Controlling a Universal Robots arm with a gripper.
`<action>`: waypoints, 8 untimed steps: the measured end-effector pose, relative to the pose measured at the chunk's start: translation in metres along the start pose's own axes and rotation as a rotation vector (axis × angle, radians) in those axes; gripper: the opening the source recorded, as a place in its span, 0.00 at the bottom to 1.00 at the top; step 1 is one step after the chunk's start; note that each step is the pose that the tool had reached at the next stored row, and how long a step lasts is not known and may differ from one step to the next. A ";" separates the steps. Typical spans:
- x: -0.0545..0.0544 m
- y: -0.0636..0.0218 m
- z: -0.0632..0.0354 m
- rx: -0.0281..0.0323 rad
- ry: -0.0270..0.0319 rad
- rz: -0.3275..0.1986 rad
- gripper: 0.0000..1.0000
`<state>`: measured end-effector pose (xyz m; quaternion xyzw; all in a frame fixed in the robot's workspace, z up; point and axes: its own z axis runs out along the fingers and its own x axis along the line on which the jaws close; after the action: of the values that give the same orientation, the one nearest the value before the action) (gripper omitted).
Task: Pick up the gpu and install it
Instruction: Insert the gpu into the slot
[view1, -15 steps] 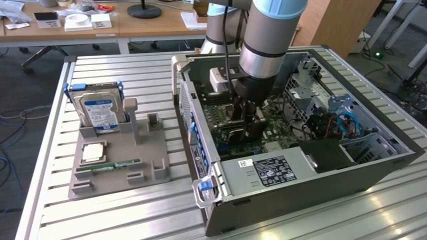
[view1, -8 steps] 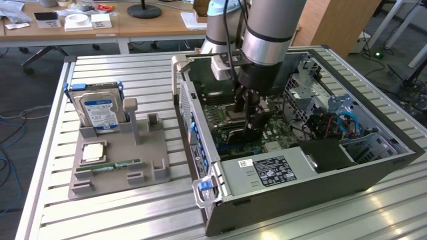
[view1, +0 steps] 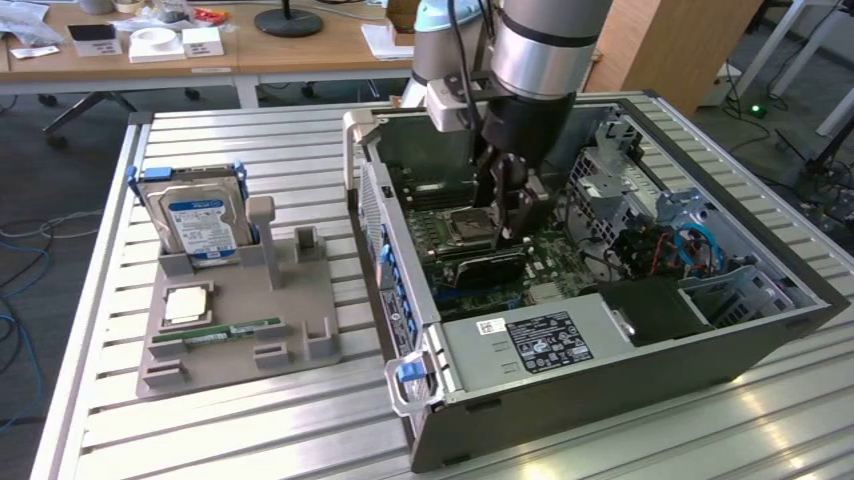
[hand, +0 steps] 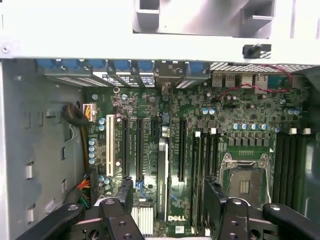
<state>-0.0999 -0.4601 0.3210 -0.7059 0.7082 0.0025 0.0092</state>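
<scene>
The arm's gripper (view1: 514, 205) hung inside the open computer case (view1: 747, 340), low over the motherboard (hand: 235, 107), with its fingers spread and nothing between them. In the wrist view the two black fingers (hand: 216, 197) stood apart on either side of the gpu (hand: 162, 175), which sat on edge in one of the expansion slots, a thin dark card running towards the rear brackets. In the exterior view the gpu (view1: 483, 266) appeared as a black card standing on the board just below the gripper, beside the empty CPU socket (view1: 470, 224). On the exterior view's left, well apart from the case, a grey holder tray (view1: 314, 300) carried a hard drive (view1: 198, 222) standing upright and a green RAM stick (view1: 216, 334) lying flat.
</scene>
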 end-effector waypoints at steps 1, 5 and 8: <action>0.000 0.0000 -0.0020 0.0000 0.0001 0.000 0.69; 0.000 -0.0001 -0.0102 0.0000 0.0005 0.000 0.69; 0.000 -0.0001 -0.0103 0.0001 0.0004 0.000 0.69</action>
<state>-0.1000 -0.4601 0.3313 -0.7059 0.7082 0.0024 0.0091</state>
